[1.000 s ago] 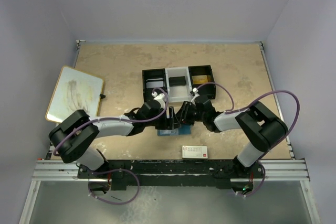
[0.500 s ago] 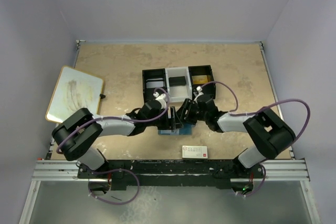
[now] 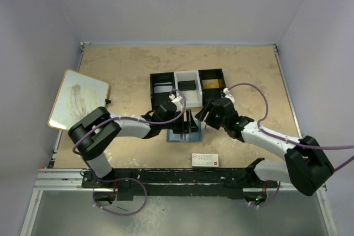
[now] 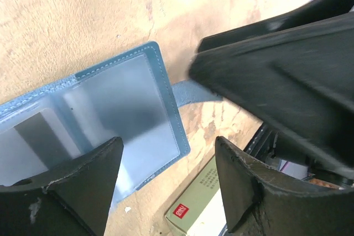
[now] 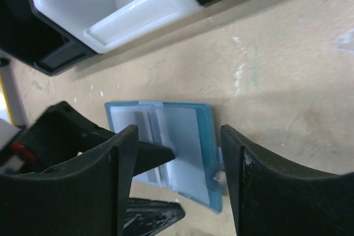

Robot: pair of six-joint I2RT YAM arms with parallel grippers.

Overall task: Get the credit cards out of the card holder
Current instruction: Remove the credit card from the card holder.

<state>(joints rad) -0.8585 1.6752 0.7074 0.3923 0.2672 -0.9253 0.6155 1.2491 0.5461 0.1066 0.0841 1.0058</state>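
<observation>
The card holder [image 3: 175, 138] is a blue wallet lying open and flat on the table, with its clear pockets [image 4: 124, 106] facing up. I cannot tell whether a card is in them. My left gripper [image 4: 166, 145] is open, and one of its fingers [image 5: 157, 153] rests on the wallet's inner leaf. My right gripper [image 5: 177, 134] hovers open above the wallet [image 5: 188, 147] with nothing between its fingers. A gold-yellow credit card [image 3: 212, 84] lies in the tray's right compartment. A pale card [image 3: 162, 88] lies in its left compartment.
The black-and-white compartment tray [image 3: 188, 96] stands just behind the wallet. A white box with red print [image 3: 205, 160] lies near the front edge, and the left wrist view shows the same box [image 4: 204, 205]. A whiteboard [image 3: 77, 99] lies at the far left.
My right gripper has opened and drawn back from the wallet, its arm swinging out to the right. My left gripper has shifted slightly right and stays open on the wallet.
</observation>
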